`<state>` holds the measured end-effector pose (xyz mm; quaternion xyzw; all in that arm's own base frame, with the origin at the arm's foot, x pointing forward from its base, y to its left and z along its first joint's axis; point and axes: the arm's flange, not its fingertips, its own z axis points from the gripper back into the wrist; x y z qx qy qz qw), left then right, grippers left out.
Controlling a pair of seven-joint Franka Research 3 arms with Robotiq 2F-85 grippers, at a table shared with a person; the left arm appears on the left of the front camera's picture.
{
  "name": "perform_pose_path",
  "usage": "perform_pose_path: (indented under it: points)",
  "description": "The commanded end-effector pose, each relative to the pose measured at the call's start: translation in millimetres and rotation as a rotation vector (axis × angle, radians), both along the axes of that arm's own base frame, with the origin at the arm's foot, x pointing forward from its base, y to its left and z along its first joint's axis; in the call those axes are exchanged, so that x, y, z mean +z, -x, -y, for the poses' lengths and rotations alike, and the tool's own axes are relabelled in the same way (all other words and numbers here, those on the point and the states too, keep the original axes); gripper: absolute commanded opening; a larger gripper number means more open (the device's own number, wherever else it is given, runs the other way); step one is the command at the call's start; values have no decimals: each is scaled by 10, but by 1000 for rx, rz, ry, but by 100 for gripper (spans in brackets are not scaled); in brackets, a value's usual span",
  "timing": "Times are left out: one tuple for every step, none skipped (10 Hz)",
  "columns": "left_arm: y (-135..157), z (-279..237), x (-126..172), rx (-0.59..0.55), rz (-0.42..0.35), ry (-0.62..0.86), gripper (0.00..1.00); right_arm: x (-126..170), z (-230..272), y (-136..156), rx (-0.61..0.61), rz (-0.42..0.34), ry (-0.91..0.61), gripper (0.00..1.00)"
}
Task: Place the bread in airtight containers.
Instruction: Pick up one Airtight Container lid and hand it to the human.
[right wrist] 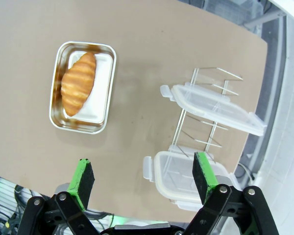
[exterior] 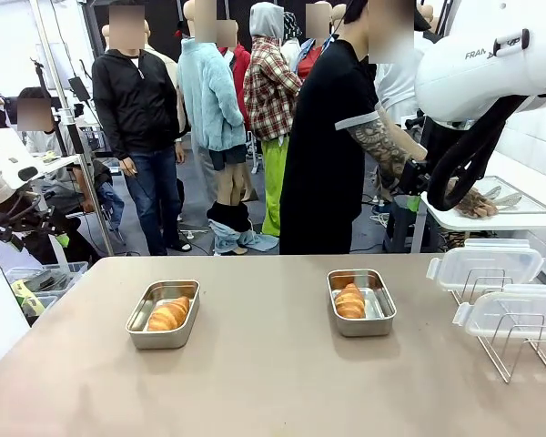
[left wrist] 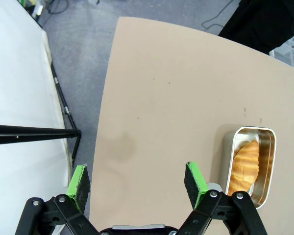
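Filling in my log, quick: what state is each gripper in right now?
Left gripper: open, holding nothing.
Right gripper: open, holding nothing.

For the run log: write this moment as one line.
bread: left croissant in left tub, right croissant in right tub | lids: both off, on wire rack | left gripper: open, empty | right gripper: open, empty

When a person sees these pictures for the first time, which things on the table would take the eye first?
Most striking are the two golden croissants: the left croissant lies in the left tub, the right croissant in the right tub, both uncovered. At the right edge of the table, two clear lids rest on a wire rack. The left hand and right hand hover open above the table.
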<state>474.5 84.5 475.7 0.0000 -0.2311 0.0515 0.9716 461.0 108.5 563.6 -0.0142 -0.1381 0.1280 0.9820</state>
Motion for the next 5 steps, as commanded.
perform_pose_path:
  points:
    - [22,0,7,5,2,1,100,-2,-9,-8,-5,4,1,100]
    - [22,0,7,5,2,1,100,-2,-9,-8,-5,4,1,100]
    - [22,0,7,5,2,1,100,-2,-9,-8,-5,4,1,100]
    - [22,0,7,5,2,1,100,-2,-9,-8,-5,4,1,100]
    - [22,0,7,5,2,1,100,-2,-9,-8,-5,4,1,100]
